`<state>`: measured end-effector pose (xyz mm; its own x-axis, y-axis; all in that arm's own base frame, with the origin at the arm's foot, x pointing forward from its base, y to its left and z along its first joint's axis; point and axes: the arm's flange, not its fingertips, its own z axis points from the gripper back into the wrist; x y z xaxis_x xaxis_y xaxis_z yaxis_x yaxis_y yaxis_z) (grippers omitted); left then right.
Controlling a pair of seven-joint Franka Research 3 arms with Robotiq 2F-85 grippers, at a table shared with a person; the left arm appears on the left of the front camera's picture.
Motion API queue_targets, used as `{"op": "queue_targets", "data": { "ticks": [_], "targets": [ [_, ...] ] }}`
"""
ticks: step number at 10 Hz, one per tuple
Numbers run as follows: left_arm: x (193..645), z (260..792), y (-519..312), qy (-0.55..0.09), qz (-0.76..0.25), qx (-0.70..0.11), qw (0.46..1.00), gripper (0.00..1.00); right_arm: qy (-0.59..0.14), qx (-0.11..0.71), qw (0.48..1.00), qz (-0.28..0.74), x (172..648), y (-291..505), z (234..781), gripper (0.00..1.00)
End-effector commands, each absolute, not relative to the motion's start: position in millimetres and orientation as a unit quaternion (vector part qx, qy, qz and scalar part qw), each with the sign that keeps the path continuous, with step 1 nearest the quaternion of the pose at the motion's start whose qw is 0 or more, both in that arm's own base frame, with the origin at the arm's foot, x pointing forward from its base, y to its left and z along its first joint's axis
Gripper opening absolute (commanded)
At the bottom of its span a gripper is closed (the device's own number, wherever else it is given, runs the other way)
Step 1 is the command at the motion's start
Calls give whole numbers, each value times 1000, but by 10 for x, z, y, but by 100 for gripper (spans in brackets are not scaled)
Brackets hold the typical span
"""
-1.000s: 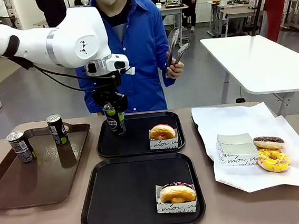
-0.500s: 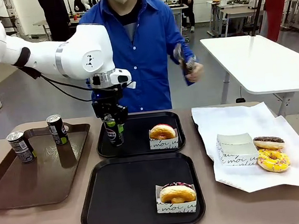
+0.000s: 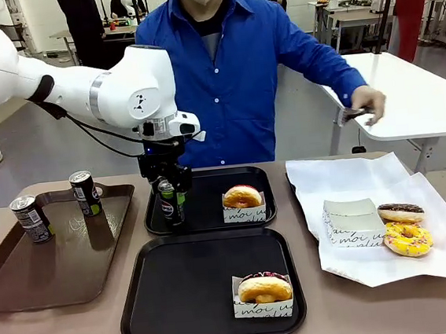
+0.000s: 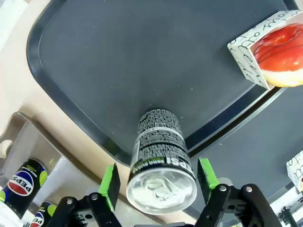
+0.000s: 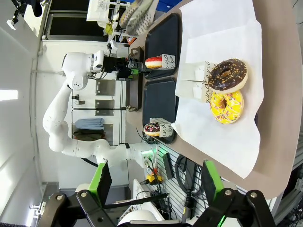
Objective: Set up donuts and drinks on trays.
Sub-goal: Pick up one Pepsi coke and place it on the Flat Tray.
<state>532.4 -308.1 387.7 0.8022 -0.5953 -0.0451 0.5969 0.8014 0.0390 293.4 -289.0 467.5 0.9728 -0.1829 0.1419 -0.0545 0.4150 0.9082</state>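
Left tool [image 4: 158, 178], pads released and standing clear either side of the upright Pepsi can [image 4: 158, 142], set on the far black tray's [image 3: 207, 209] left side, pairing drink with sleeved donut [image 3: 242, 197].

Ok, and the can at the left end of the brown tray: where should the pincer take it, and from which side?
Probably by its round side wall, just under the silver top, coming down from above. The can stands upright on the brown tray, apart from the second can, so a finger should fit on each side.
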Motion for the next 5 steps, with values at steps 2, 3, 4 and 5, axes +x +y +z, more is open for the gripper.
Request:
{"op": "queue_targets", "data": {
  "ticks": [2, 3, 4, 5],
  "targets": [
    [5262, 3892, -3074, -3, -312, 35, 950, 100, -113, 541, 833, -38, 2940, -2891, 4671, 100],
    [5224, 3943, -3081, -8, -311, 27, 950, 100, -113, 541, 833, -38, 2940, -2891, 4671, 100],
    [5199, 3985, -3085, -10, -311, 22, 950, 100, -113, 541, 833, -38, 2940, -2891, 4671, 100],
    [5194, 4023, -3084, -11, -310, 18, 950, 100, -113, 541, 833, -38, 2940, -2891, 4671, 100]
  ]
}}
